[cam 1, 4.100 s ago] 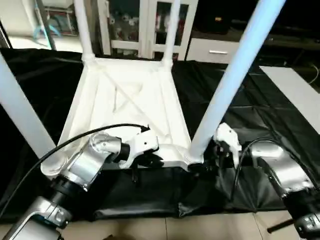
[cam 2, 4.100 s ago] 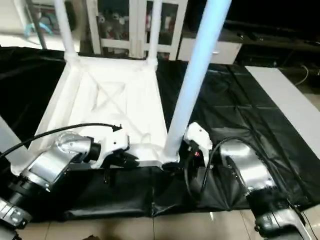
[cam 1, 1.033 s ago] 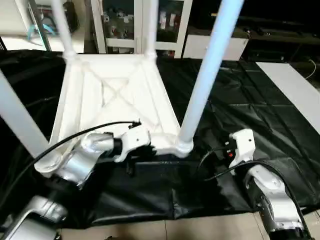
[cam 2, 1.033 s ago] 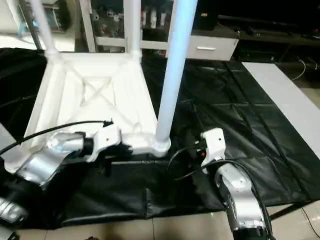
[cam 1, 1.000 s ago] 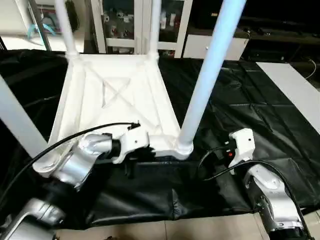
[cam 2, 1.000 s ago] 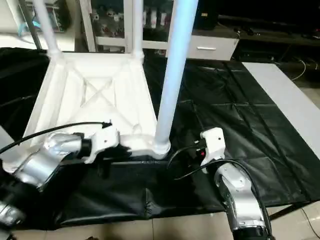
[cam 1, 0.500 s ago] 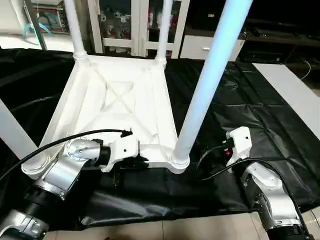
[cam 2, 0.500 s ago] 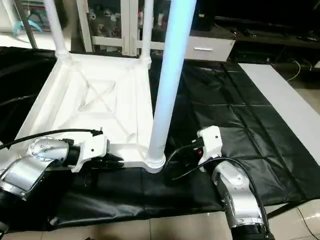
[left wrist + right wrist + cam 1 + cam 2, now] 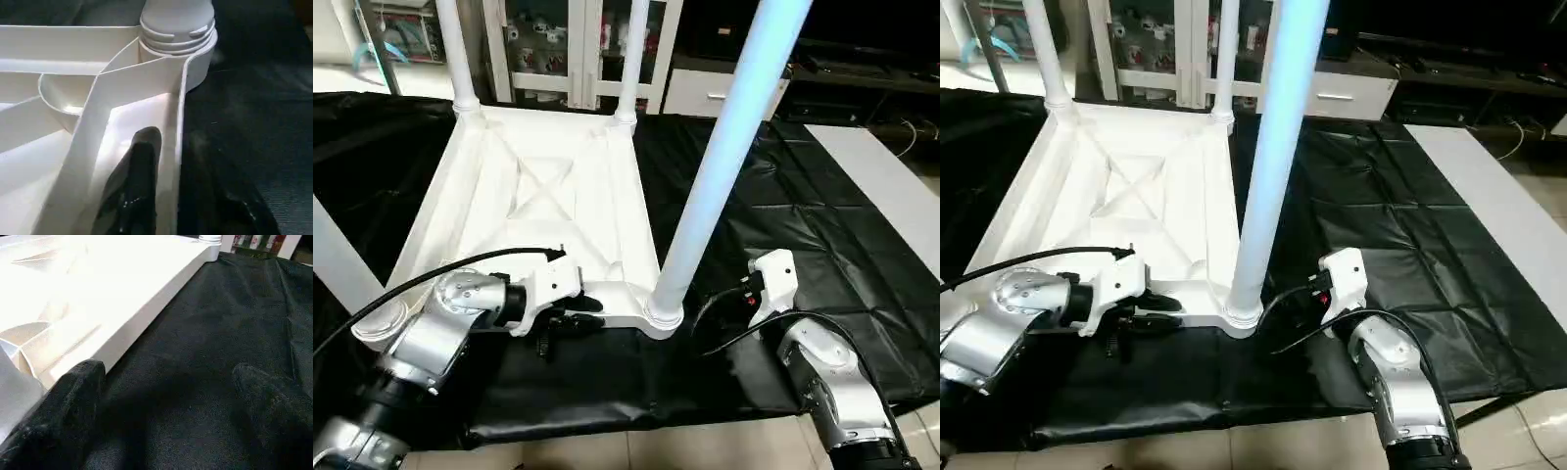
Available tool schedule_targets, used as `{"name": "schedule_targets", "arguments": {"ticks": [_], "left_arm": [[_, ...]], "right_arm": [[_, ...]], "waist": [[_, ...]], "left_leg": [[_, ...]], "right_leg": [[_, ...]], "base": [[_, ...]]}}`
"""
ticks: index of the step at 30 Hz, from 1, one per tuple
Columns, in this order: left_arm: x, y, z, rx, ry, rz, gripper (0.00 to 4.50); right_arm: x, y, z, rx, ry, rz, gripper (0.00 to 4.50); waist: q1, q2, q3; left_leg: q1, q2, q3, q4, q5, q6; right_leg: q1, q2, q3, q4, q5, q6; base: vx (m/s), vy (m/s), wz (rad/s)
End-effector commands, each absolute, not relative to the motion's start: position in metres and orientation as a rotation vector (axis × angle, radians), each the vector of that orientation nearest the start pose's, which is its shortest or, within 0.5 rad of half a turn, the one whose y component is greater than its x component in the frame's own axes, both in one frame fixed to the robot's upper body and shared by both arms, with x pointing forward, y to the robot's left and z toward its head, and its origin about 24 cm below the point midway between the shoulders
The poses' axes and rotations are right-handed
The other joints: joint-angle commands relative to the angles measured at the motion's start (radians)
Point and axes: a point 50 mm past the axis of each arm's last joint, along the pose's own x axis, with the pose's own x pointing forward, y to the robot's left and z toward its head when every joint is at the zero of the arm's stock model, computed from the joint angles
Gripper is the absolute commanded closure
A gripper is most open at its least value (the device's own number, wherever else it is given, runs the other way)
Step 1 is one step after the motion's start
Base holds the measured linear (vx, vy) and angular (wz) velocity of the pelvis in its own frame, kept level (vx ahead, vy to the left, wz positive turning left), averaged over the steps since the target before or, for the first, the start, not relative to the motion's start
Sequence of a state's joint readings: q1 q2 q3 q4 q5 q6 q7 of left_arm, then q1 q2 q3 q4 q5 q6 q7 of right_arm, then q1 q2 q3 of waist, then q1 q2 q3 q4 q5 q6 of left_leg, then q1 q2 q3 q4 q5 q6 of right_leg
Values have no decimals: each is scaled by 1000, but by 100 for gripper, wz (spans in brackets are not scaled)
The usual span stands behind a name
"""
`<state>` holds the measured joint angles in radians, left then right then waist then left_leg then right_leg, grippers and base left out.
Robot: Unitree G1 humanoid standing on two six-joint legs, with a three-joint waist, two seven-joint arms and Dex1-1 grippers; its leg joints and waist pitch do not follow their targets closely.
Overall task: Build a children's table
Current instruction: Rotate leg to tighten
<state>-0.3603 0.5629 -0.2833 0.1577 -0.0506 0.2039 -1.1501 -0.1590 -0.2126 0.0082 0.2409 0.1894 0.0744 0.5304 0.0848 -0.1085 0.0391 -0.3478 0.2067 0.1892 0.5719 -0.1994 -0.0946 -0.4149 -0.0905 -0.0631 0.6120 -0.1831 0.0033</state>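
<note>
Lying upside down on black sheet over work table: children's table (image 9: 548, 206), four legs socketed, pointing up. Left gripper (image 9: 570, 315) straddling near rim, jaws slightly apart. Right gripper (image 9: 166, 396) jaws wide, empty. Plastic looks light, stiff, slippery; rim or leg base (image 9: 664, 313) best hold.

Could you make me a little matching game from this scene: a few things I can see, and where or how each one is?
Things:
1. left gripper
2. right gripper
3. black sheet
4. near right leg

States:
A. standing in a corner socket
B. wide open over the sheet
C. spread under the table top
D. at the top's near rim

Pairs: 1-D, 2-B, 3-C, 4-A
</note>
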Motion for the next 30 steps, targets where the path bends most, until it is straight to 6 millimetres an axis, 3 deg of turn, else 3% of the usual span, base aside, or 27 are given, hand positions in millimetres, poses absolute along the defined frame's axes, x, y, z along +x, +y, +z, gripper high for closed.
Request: {"name": "schedule_targets", "arguments": {"ticks": [1,6,9,13,14,19,20,25,26,27,28,29,30], "left_arm": [[274,165,63,452,438,-1279,297],[275,166,81,350,350,-1230,260],[272,167,88,294,328,-1223,238],[273,163,102,211,250,-1188,213],[276,164,105,207,229,-1153,200],[279,170,96,311,288,-1092,189],[278,168,94,314,304,-1117,189],[271,159,93,364,345,-1230,189],[268,158,94,370,366,-1265,189],[267,157,94,370,374,-1274,189],[265,157,94,369,391,-1298,189],[263,157,94,369,399,-1312,189],[263,157,94,369,399,-1312,189]], "right_arm": [[280,-163,30,8,140,525,0],[284,-161,36,26,110,527,0],[286,-161,39,38,95,524,0],[291,-162,43,53,71,505,0],[292,-163,45,63,62,493,0],[292,-174,48,72,48,476,0],[290,-177,47,72,54,492,0],[279,-188,47,57,126,673,0],[272,-191,48,27,171,791,0],[269,-192,48,11,189,834,0],[263,-194,51,-12,229,926,0],[259,-195,52,-21,253,974,0],[259,-195,52,-21,253,974,0]], "waist": [[3,11,-48],[4,3,-48],[6,4,-45],[7,1,-45],[7,5,-46],[7,3,-48],[7,-7,-48],[17,-5,-49],[17,-6,-48],[19,-2,-49],[23,24,-47],[21,8,-45],[22,6,-44]], "left_leg": [[3,23,-3,-65,-140,9],[6,23,-1,-62,-129,9],[6,25,-2,-66,-170,-2],[5,23,-3,-65,-172,-13],[6,23,-3,-64,-170,-15],[4,21,-5,-62,-165,-9],[3,20,-4,-61,-151,-4],[4,22,-6,-57,-124,21],[3,20,-4,-56,-122,26],[3,22,-5,-56,-130,28],[3,22,-8,-58,-144,20],[4,24,-6,-57,-167,24],[2,23,-8,-58,-174,24]], "right_leg": [[48,-42,44,-55,-116,-182],[47,-40,44,-50,-81,-198],[46,-43,44,-53,-134,-190],[46,-41,43,-51,-126,-185],[46,-41,43,-51,-117,-183],[50,-39,44,-55,-131,-154],[50,-37,43,-54,-122,-151],[52,-38,42,-49,-90,-166],[53,-37,42,-49,-80,-172],[55,-38,42,-50,-77,-178],[55,-40,42,-48,-83,-186],[55,-37,42,-54,-94,-188],[58,-39,42,-54,-107,-188]], "base": [[0,0,0],[0,0,0],[0,0,0],[0,0,0],[0,0,0],[0,0,0],[0,0,0],[0,0,0],[0,0,0],[0,0,0],[0,0,0],[0,0,0],[0,0,0]]}}
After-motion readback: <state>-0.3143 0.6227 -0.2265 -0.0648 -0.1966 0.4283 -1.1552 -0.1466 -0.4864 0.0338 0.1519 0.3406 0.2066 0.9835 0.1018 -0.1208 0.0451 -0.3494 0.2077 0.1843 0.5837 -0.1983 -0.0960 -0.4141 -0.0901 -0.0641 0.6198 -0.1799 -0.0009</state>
